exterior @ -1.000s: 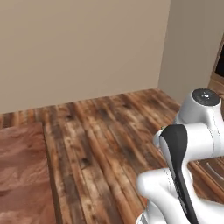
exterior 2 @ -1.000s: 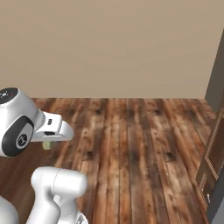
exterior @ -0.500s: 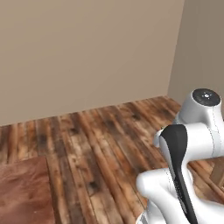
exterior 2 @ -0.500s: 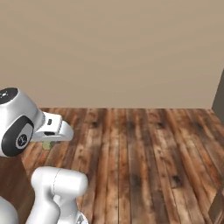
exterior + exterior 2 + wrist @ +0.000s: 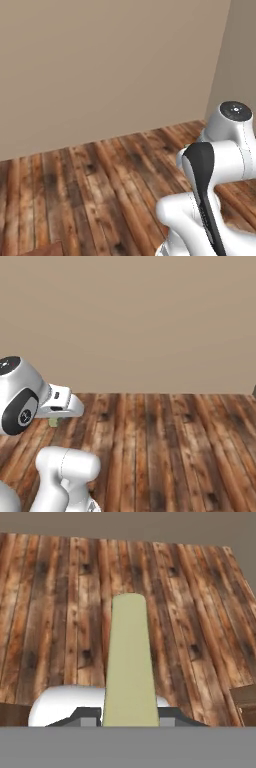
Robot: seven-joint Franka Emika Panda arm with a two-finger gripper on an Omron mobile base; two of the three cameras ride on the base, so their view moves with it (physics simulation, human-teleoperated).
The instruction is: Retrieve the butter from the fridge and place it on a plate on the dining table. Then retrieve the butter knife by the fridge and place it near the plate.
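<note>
The butter (image 5: pixel 129 662) is a pale yellow stick running up the middle of the hand view from between the two dark fingertips. My gripper (image 5: pixel 129 717) is shut on its near end, above the plank floor. In the right base view the gripper (image 5: pixel 54 417) sits at the left beside the arm's big joint, with a bit of the butter (image 5: pixel 53 421) poking out below the hand. A sliver of the reddish-brown dining table (image 5: pixel 44 249) shows at the lower left of the left base view. The fridge, the plate and the butter knife are out of view.
A dark wooden plank floor (image 5: pixel 165 446) stretches ahead to a plain beige wall (image 5: pixel 140 321). A wall corner (image 5: pixel 220 75) stands at the right in the left base view. A brown wooden edge (image 5: pixel 245 699) shows at the right of the hand view.
The whole picture has shifted, so the base has driven forward: the table surface slid off to the lower left and the dark edge at the right left the view. The grip on the butter is unchanged.
</note>
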